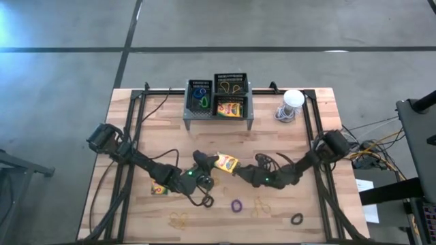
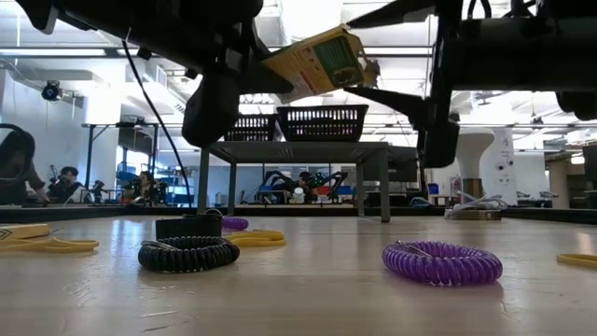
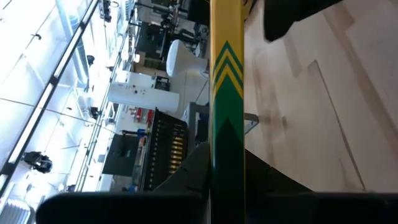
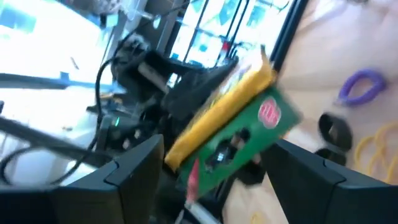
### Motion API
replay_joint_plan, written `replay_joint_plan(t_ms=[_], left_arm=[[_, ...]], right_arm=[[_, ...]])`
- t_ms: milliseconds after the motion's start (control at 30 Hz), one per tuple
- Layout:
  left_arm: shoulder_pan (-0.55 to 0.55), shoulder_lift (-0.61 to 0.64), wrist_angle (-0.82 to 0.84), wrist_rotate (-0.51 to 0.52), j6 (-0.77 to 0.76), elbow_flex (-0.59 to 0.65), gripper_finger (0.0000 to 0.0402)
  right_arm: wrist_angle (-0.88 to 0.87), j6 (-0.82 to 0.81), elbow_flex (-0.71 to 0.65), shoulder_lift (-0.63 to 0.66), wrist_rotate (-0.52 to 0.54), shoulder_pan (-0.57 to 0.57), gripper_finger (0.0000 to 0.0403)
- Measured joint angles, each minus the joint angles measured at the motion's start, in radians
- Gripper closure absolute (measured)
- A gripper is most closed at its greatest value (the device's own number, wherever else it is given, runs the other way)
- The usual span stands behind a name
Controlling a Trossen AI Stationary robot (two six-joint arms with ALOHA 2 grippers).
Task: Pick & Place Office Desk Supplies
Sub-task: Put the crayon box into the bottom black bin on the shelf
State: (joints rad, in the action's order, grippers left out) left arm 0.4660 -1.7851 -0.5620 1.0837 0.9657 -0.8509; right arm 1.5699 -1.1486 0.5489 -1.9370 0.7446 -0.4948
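Observation:
A yellow-and-green crayon box point(image 1: 225, 162) hangs in the air over the table's middle, tilted in the low view point(image 2: 322, 61). My left gripper point(image 1: 208, 162) is shut on its left end. My right gripper point(image 1: 242, 171) is open at the box's right end; in the right wrist view point(image 4: 217, 168) its fingers stand on either side of the box point(image 4: 236, 127), and I see no touch. A second crayon box point(image 1: 159, 189) lies flat on the table by the left arm. A third point(image 1: 230, 107) sits in a rack basket. My left gripper pinches the crayon box between its two fingers across the broad faces, at the end nearest it point(image 3: 227, 168); the wrist view shows the box edge-on, running straight out from the fingers. The fingers come level from the table's left. The box is lifted clear and tilted.
The grey mesh rack point(image 1: 218, 121) stands at the far middle, with blue and green bands point(image 1: 199, 99) in one basket. A white-domed object point(image 1: 291, 102) stands far right. On the near table lie a purple band point(image 1: 236, 205), black bands point(image 1: 296, 218) point(image 1: 206, 201) and tan rubber bands point(image 1: 180, 219) point(image 1: 261, 206).

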Motion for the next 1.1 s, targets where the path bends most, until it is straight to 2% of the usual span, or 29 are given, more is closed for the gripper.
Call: replay_joint_plan(t_ms=[300, 467, 900, 1000, 1100], left_arm=[[0.0, 0.0, 0.006, -0.003, 0.001, 0.0, 0.0357], [0.0, 0.0, 0.005, -0.003, 0.0, 0.0, 0.0357], [-0.001, 0.0, 0.004, -0.017, -0.005, 0.0, 0.0356], [-0.003, 0.0, 0.007, -0.039, -0.031, 0.0, 0.0344], [-0.003, -0.001, 0.01, -0.06, -0.08, 0.0, 0.0315]], right_arm=[[-0.002, -0.003, -0.001, 0.039, -0.022, 0.037, 0.0164], [-0.003, -0.043, 0.0, 0.038, -0.072, 0.057, 0.0186], [-0.033, -0.048, 0.0, 0.037, -0.072, 0.071, 0.028], [-0.046, -0.045, 0.0, 0.037, -0.072, 0.071, 0.0303], [-0.045, -0.045, 0.0, 0.037, -0.072, 0.072, 0.0325]])
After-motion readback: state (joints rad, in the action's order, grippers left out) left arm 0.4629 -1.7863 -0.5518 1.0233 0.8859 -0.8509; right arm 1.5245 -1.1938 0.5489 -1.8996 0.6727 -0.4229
